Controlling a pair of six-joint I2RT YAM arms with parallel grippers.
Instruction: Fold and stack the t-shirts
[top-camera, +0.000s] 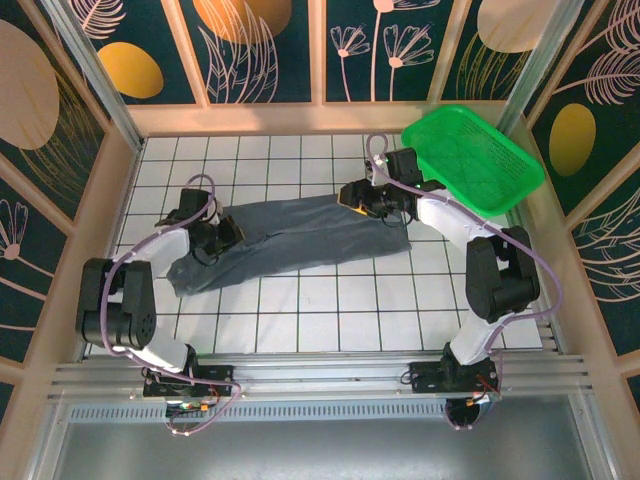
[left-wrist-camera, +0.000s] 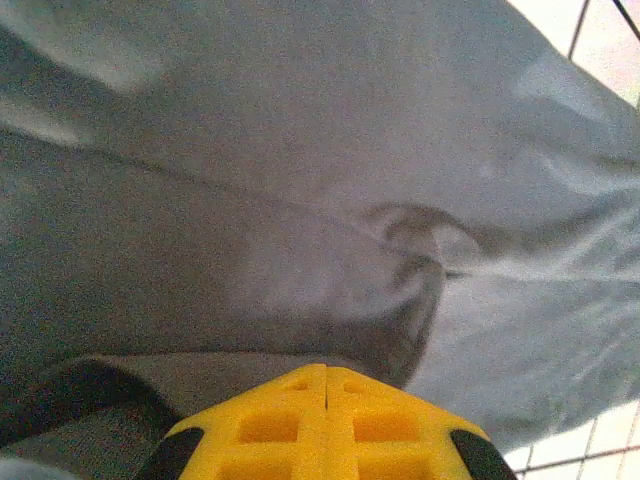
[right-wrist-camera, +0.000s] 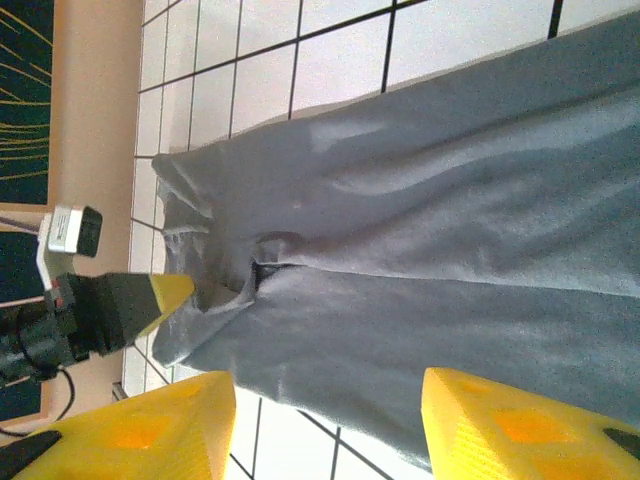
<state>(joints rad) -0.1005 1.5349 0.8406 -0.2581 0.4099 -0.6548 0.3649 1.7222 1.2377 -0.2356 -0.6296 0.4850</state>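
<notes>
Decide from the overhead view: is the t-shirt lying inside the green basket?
No, the t-shirt lies on the white tiles, outside the green basket.

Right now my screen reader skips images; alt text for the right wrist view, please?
A blue-grey t-shirt lies stretched across the tiled table. The open right gripper hovers over one edge; the left gripper pinches its far end.

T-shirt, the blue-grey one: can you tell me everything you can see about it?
The t-shirt is plain slate blue-grey and looks like soft cloth. It lies rumpled on the white tiled table. It is gathered into a long strip that slants from lower left to upper right, with a crease running along its middle. The left claw is shut on a puckered fold near its left end. The right claw is open over its right end.
</notes>
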